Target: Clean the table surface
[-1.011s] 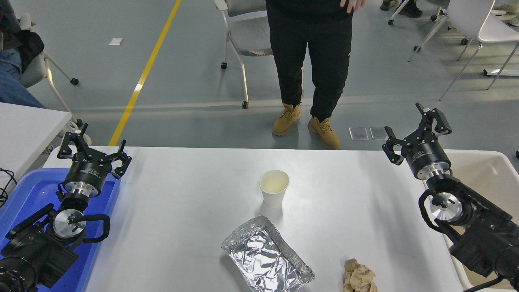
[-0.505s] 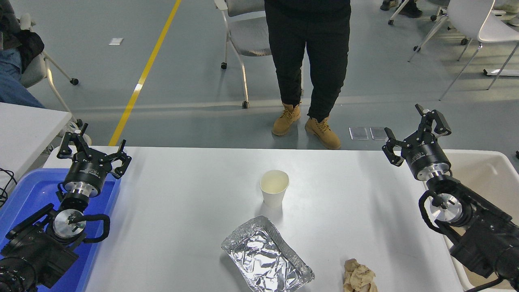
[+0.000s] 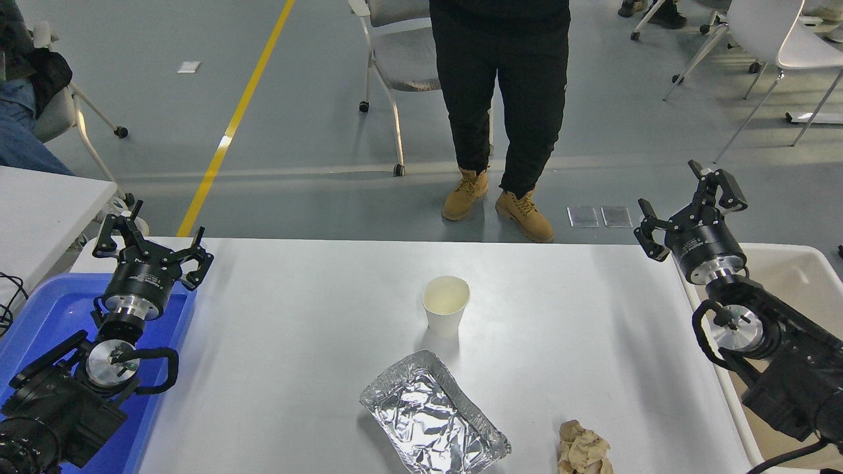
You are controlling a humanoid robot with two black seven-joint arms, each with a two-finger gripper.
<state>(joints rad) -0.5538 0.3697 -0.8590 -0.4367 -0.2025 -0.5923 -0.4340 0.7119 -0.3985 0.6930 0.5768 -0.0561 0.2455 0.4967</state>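
Near the worktop [image 3: 296,316] right edge, the right gripper [image 3: 691,209] hovers, jaws wide and empty; the paper wad [image 3: 583,449] lies nearer and leftward, closest to it. Left gripper [image 3: 153,245] parked, jaws wide, empty.

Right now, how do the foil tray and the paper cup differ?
The foil tray is silver, crinkled, low and rectangular; the paper cup is white, smooth, round and taller. The tray lies skewed, nearer the camera; the cup stands upright behind it. Both look empty and rest apart on the table surface.

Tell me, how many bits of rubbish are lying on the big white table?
3, none hidden as far as shows: a paper cup upright mid-table, a foil tray nearer the robot, and a crumpled brown paper wad at the near right edge.
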